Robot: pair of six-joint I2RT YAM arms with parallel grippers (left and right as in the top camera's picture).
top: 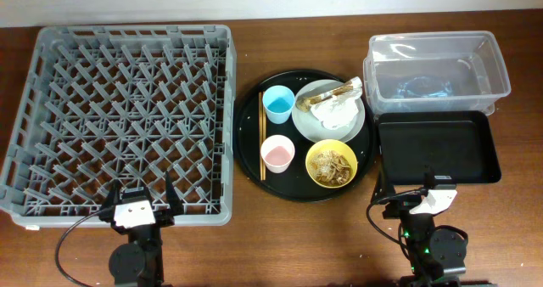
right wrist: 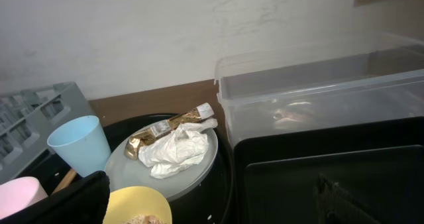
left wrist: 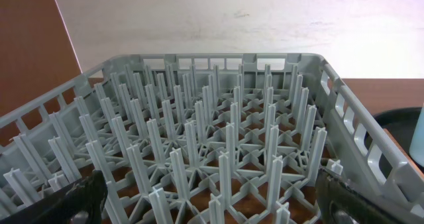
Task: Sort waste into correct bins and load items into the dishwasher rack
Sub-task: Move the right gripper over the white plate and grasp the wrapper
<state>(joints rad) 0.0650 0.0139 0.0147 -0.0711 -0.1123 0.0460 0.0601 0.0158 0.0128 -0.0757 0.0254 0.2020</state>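
Note:
The grey dishwasher rack (top: pixel 51 109) fills the left of the table and holds nothing. A round black tray (top: pixel 250 155) in the middle holds a light-blue cup (top: pixel 278 104), a pink cup (top: pixel 277 154), a yellow bowl (top: pixel 332 163) of noodle scraps, wooden chopsticks (top: pixel 261 147), and a grey plate (top: pixel 316 127) with white napkins (top: pixel 335 109) and a brown wrapper (top: pixel 333 92). The clear tub (top: pixel 437 62) and the black rectangular tray (top: pixel 437 147) are at the right. My left gripper (top: pixel 140 200) is open at the rack's near edge. My right gripper (top: pixel 405 192) is open by the black rectangular tray's near edge.
The left wrist view looks over the rack's pegs (left wrist: pixel 218 138) toward a pale wall. The right wrist view shows the plate (right wrist: pixel 189 174), napkins (right wrist: pixel 173 151), blue cup (right wrist: pixel 79 144), yellow bowl (right wrist: pixel 136 207), clear tub (right wrist: pixel 318 91) and black rectangular tray (right wrist: pixel 311 177). Bare wooden table lies along the front.

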